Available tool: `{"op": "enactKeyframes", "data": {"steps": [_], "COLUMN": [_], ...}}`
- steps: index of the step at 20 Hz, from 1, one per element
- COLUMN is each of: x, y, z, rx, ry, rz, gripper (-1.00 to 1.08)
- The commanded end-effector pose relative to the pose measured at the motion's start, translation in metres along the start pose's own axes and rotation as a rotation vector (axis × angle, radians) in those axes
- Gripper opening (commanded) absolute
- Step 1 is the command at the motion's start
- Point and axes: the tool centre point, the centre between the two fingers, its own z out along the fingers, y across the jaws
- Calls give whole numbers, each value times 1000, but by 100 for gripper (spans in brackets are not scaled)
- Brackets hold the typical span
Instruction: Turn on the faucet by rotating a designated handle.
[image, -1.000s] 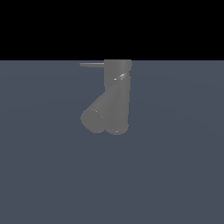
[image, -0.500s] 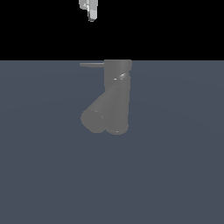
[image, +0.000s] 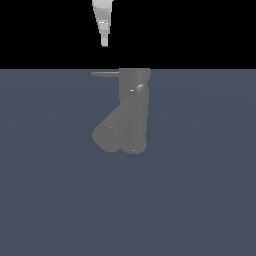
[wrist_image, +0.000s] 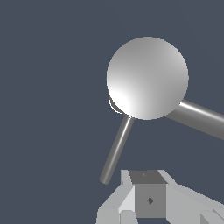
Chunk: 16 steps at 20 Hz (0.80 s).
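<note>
Exterior view: we see the gripper (image: 104, 41) at the top centre of the frame, well above the handle (image: 105, 74) and apart from it.
Faucet location: the faucet (image: 134, 107) stands just above the middle of the frame on the blue-grey floor (image: 200, 200).
Handle location: a thin bar leaving the top of the upright cylinder, upper centre-left of the frame.
Handle direction: long axis level, free end pointing toward the exterior view's left.
Spout direction: the spout (image: 112, 127) slants down toward the lower left of the frame.
Wrist view: we look down on the round cap of the faucet (wrist_image: 147, 78); the handle (wrist_image: 116, 149) runs out from under it toward the gripper (wrist_image: 148, 199).
Finger state: we cannot tell; the tip shows as one narrow taper, and no gap is resolved.
Progress: we judge the task at the approach stage; no contact made.
Remaining: descend beside the handle, engage it, rotate it.
</note>
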Motion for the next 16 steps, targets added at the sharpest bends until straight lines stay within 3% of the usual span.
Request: {"op": "enactKeyframes", "data": {"steps": [1,16], "x": [-2,-10], "y": [-11,-58], "z": [12,73], "rx": [1,8], "ry": [3,21], "rz": [62,338], "gripper": [-100,-100]}}
